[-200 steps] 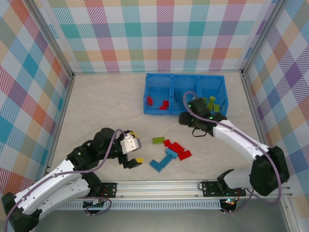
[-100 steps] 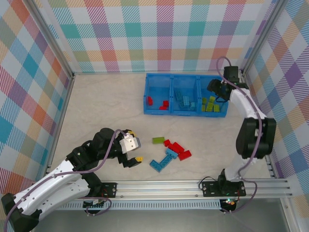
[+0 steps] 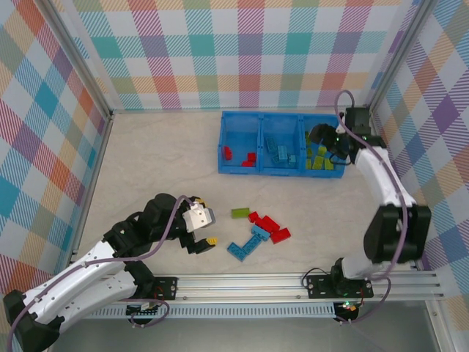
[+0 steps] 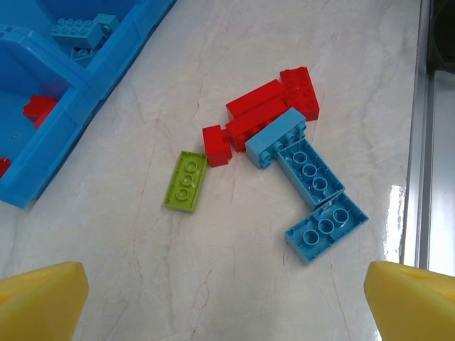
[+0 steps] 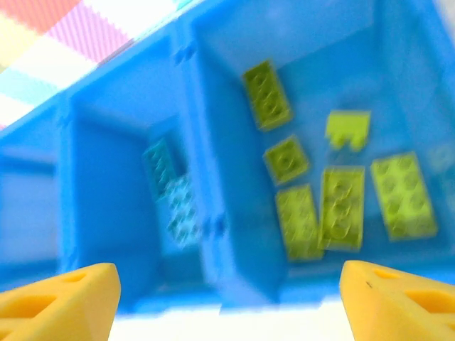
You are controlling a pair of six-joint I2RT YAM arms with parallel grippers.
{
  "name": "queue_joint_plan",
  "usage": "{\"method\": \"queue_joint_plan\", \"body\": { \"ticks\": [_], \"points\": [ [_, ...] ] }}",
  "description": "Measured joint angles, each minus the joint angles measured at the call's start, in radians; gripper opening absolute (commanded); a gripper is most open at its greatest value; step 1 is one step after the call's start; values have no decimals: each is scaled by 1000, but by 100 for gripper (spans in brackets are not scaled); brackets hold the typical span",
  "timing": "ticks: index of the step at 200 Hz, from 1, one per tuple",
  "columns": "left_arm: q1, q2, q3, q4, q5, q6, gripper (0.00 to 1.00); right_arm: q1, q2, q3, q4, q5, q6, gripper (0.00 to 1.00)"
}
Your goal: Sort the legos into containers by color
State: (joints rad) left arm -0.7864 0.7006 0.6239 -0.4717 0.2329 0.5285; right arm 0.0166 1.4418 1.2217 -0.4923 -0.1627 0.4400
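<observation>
The blue bin [image 3: 223,139] holds the containers: red legos [image 3: 236,155] in the left one, light blue legos [image 3: 279,152] in the middle, lime green legos [image 3: 319,158] in the right. My right gripper [image 3: 318,139] hovers over the green compartment, open and empty; its blurred wrist view looks down on the green bricks [image 5: 343,200]. Loose on the table lie a green brick [image 4: 185,180], red bricks [image 4: 266,114] and light blue bricks [image 4: 313,192]. My left gripper [image 3: 207,221] stands open left of this pile, nothing between its yellow fingertips [image 4: 40,302].
The metal rail [image 3: 293,282] with both arm bases runs along the near edge. Checked walls [image 3: 249,51] close in the back and both sides. Bare table [image 3: 161,161] lies left of the bin.
My right arm has swung from the bin's front up to its far right end, and its jaws have spread wider. The left arm has not moved.
</observation>
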Motion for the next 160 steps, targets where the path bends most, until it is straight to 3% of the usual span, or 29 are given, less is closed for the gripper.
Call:
{"method": "queue_joint_plan", "body": {
  "ticks": [29,61,88,118,160],
  "points": [
    [0,43,2,3,-10,-32,100,159,-238,-206,-2,-106,20,79],
    [-18,147,82,-18,-10,-155,100,390,-341,-362,-40,-182,42,79],
    [-161,208,152,1,-14,-235,100,448,-381,-439,-81,-203,64,80],
    [-375,301,156,-32,-42,-92,100,449,-436,-467,-108,-198,75,81],
    [-403,438,106,-8,-92,179,100,449,-423,-465,-89,-194,71,84]
  ]
}}
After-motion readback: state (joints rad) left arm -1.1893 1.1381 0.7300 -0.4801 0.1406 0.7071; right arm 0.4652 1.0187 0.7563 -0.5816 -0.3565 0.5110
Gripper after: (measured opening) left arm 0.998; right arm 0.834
